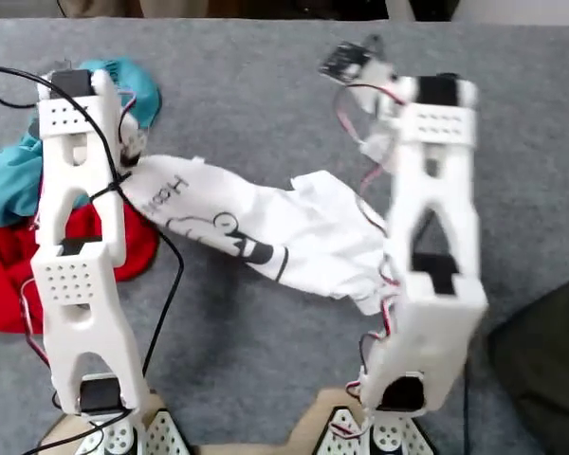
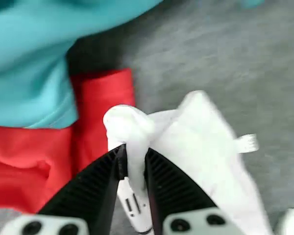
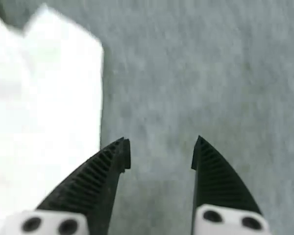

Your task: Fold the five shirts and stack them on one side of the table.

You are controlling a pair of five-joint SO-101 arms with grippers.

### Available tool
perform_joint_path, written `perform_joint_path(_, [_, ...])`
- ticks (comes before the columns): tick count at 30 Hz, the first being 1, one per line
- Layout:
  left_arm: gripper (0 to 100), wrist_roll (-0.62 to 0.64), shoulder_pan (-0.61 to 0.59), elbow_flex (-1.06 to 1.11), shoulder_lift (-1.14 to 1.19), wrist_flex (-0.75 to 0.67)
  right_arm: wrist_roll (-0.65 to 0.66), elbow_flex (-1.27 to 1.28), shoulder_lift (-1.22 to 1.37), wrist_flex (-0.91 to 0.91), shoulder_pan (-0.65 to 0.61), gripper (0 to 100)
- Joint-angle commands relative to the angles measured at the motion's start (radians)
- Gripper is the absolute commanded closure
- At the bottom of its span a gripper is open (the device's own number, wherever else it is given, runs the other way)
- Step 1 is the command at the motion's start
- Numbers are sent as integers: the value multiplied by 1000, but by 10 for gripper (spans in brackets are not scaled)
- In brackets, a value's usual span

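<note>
A white shirt (image 1: 256, 232) with black print lies stretched across the middle of the grey table (image 1: 266, 76). My left gripper (image 2: 134, 152) is shut on a bunched fold of the white shirt (image 2: 196, 142) at its left end, close to the teal shirt (image 2: 34, 63) and the red shirt (image 2: 34, 156). In the high view the teal shirt (image 1: 9, 175) and red shirt (image 1: 9, 265) lie crumpled at the left edge. My right gripper (image 3: 160, 147) is open above bare table, with the white shirt's edge (image 3: 44, 107) beside one finger.
A dark green shirt (image 1: 545, 365) lies at the right edge of the table. A small camera board (image 1: 346, 62) with wires sits on the right arm near the far side. Bare grey table spreads along the back and the front middle.
</note>
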Motion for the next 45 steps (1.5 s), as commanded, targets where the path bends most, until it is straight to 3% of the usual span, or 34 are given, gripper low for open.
perform_joint_path(1, [978, 54, 23, -150, -7, -46, -68, -236, 216, -9, -61, 782])
perform_joint_path(6, [978, 58, 5, -230, 71, -58, -146, -519, 526, 54, -73, 789])
perform_joint_path(13, [978, 58, -87, -233, 97, 8, -144, -920, 743, 250, -117, 987])
perform_joint_path(21, [978, 17, -169, -127, 88, 15, -152, -1116, 816, 319, -124, 993])
perform_joint_path(29, [978, -44, -167, -72, 88, 15, -207, -1007, 599, 322, -107, 993])
perform_joint_path(35, [978, -138, -210, -35, 88, 15, -250, -682, 410, 322, -111, 988])
perform_joint_path(42, [978, -302, -249, -21, 16, 15, -325, -351, 315, 302, -113, 821])
perform_joint_path(45, [978, -374, -238, 6, -45, 15, -324, -306, 349, 270, -136, 811])
